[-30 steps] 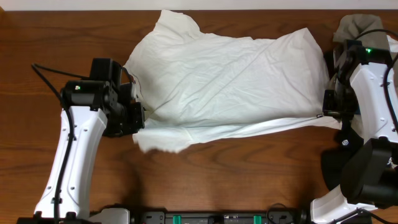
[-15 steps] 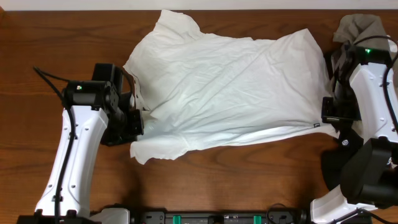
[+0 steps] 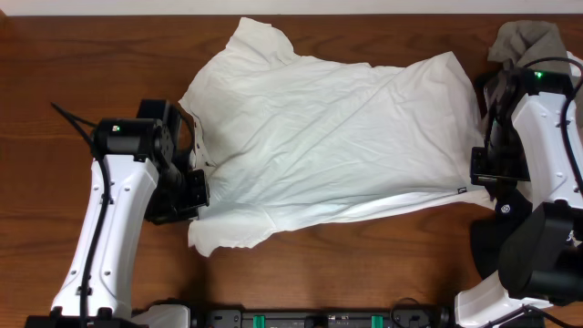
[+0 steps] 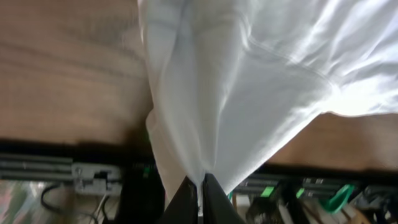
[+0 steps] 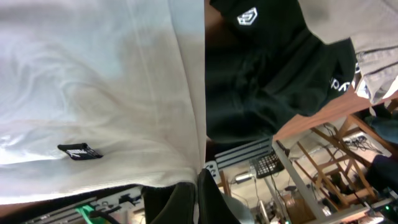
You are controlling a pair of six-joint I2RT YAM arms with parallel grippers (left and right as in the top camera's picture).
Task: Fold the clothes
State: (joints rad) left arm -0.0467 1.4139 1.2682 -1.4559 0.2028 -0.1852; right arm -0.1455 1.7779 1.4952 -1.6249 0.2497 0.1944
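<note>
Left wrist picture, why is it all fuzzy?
Left wrist view: the white shirt looks soft and smeary, with a washed-out bright patch at right. Overhead view: crisp wrinkles. Right wrist view: sharp enough to show the black label.

Table (image 3: 364, 251): dark brown wood, grain running left to right, bare along the near side and at the far left.
Rail (image 3: 328, 319): black strip along the table's near edge.
Clips (image 3: 260, 320): green, set on the rail.
Channel (image 4: 56, 168): grey metal under the table's edge, with loose cables (image 4: 50, 196) below it.
Frames (image 5: 336, 146): pale wood, off the table's side, blurred.
Keypad (image 5: 266, 165): small, dark, beside the frames.
</note>
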